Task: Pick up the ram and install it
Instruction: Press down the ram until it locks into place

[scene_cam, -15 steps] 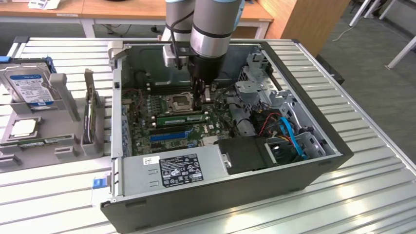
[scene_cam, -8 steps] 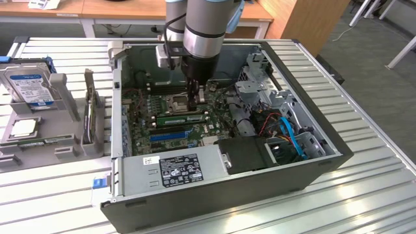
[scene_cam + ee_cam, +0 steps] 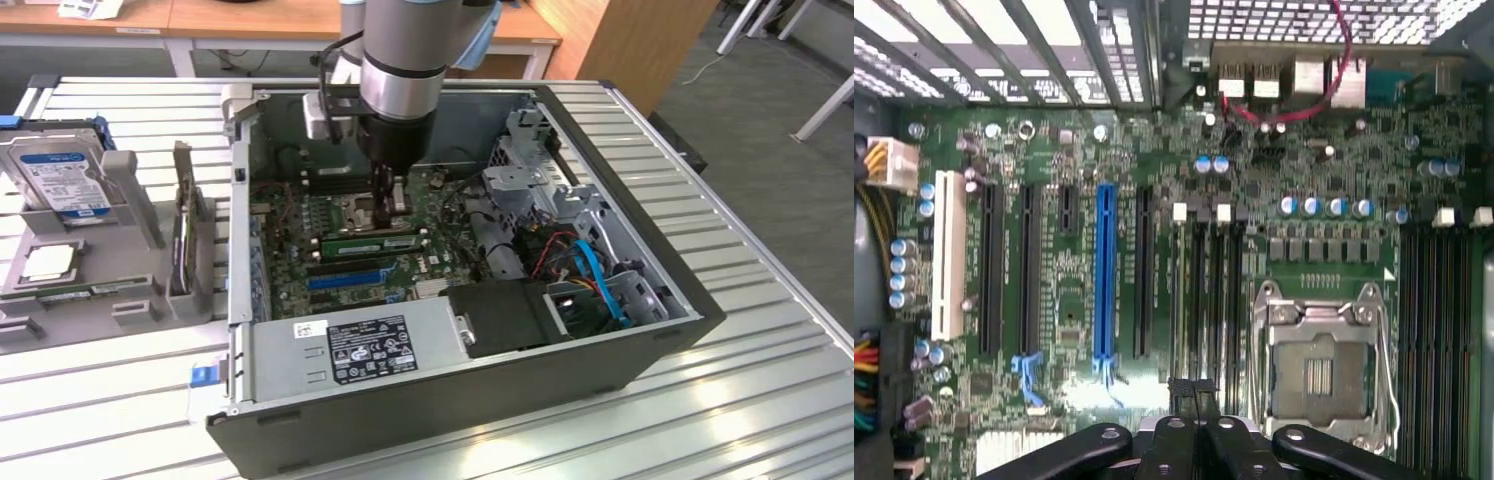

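The ram (image 3: 372,243) lies lengthwise in a memory slot on the motherboard (image 3: 350,262), right beneath the gripper (image 3: 390,214), whose fingers are closed together with their tips at the stick's top edge; in the wrist view the same stick (image 3: 1181,290) stands edge-on among the black memory slots (image 3: 1214,290), with the gripper (image 3: 1195,388) at its near end. In the exterior view, nearest the camera, the power supply (image 3: 358,351) fills the case's six o'clock corner. The blue expansion slot (image 3: 350,279) lies between it and the ram. The empty CPU socket (image 3: 360,210) sits at eleven o'clock from the ram. Red and blue cables (image 3: 587,270) crowd the drive bays at three o'clock. The open computer case (image 3: 641,350) rests on a ribbed metal table (image 3: 747,400); a hard drive (image 3: 56,180) stands in a grey holder at nine o'clock. Wooden desks (image 3: 254,20) stand beyond. The case walls hem the arm closely.
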### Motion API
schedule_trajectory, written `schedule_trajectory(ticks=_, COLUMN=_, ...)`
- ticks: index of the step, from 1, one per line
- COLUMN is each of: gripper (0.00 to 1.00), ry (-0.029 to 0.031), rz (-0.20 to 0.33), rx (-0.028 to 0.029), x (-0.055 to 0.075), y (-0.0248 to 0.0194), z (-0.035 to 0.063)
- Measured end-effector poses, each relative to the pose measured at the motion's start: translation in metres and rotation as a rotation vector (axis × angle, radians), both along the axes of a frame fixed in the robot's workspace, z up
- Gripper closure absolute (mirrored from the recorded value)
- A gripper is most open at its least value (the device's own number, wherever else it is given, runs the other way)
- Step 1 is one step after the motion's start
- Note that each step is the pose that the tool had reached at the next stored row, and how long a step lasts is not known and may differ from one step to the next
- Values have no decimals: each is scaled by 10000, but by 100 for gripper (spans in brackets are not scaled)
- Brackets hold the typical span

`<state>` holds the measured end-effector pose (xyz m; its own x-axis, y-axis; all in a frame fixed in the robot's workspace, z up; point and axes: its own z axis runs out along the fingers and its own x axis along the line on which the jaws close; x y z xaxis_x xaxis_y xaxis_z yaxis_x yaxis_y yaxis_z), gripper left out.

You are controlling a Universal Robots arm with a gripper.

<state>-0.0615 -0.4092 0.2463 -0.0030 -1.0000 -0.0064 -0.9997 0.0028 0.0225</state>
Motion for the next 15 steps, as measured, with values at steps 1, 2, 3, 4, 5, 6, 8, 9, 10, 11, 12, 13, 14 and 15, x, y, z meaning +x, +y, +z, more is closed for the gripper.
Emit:
schedule_trajectory(ticks=1, gripper=90, ry=-1, rz=0, rx=0, x=-21, y=0, z=0)
schedule_trajectory(ticks=2, gripper=90, ry=-2, rz=-1, rx=0, x=-42, y=1, z=-2)
schedule_trajectory(ticks=3, gripper=90, ry=-2, rz=-1, rx=0, x=-61, y=1, z=-2)
schedule_trajectory(ticks=4, gripper=90, ry=-3, rz=0, rx=0, x=-80, y=1, z=-3)
schedule_trajectory(ticks=5, gripper=90, ry=-3, rz=0, rx=0, x=-99, y=1, z=-3)
schedule_trajectory(ticks=6, gripper=90, ry=-3, rz=0, rx=0, x=-117, y=1, z=-3)
schedule_trajectory(ticks=8, gripper=90, ry=-3, rz=-1, rx=0, x=-152, y=2, z=-5)
schedule_trajectory(ticks=9, gripper=90, ry=-4, rz=-1, rx=1, x=-166, y=2, z=-5)
schedule_trajectory(ticks=10, gripper=90, ry=-4, rz=-1, rx=1, x=-180, y=3, z=-6)
schedule_trajectory(ticks=11, gripper=90, ry=-4, rz=-2, rx=1, x=-192, y=3, z=-6)
schedule_trajectory(ticks=12, gripper=90, ry=-3, rz=-1, rx=0, x=-203, y=3, z=-6)
schedule_trajectory(ticks=13, gripper=90, ry=-4, rz=-1, rx=0, x=-212, y=3, z=-7)
schedule_trajectory(ticks=14, gripper=90, ry=-4, rz=-1, rx=1, x=-220, y=3, z=-7)
schedule_trajectory(ticks=15, gripper=90, ry=-4, rz=-1, rx=1, x=-224, y=3, z=-7)
